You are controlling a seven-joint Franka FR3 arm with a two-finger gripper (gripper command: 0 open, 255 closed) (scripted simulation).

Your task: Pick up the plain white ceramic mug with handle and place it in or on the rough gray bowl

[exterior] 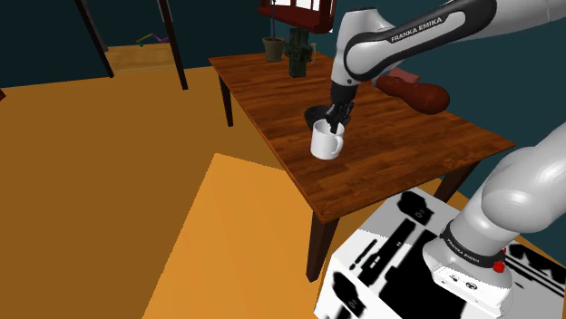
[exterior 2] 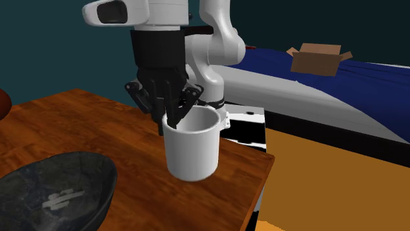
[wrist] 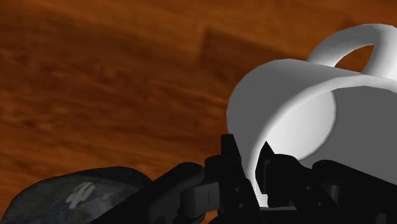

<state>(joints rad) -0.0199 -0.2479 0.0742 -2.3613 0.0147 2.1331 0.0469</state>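
A plain white mug [exterior: 326, 141] with a handle hangs just above the wooden table [exterior: 399, 154], slightly tilted. My gripper [exterior: 338, 118] is shut on its rim from above, one finger inside the wall and one outside. The second exterior view shows the mug [exterior 2: 192, 146] under the gripper [exterior 2: 173, 119], near the table's corner. A dark grey rough bowl [exterior 2: 56, 187] rests on the table beside it, with a pale mark inside. In the shoulder view the bowl [exterior: 315, 112] lies just behind the mug. From the wrist, the mug [wrist: 305, 108] is clasped at its wall and the bowl [wrist: 76, 194] lies close by.
A brown rounded object [exterior: 414, 91] lies on the table past the arm. A potted plant [exterior: 273, 45] and a dark cactus-like pot [exterior: 297, 53] stand at the far end. The stand [exterior: 408, 263] is at the table's near corner. A cardboard box [exterior 2: 317, 58] sits far behind.
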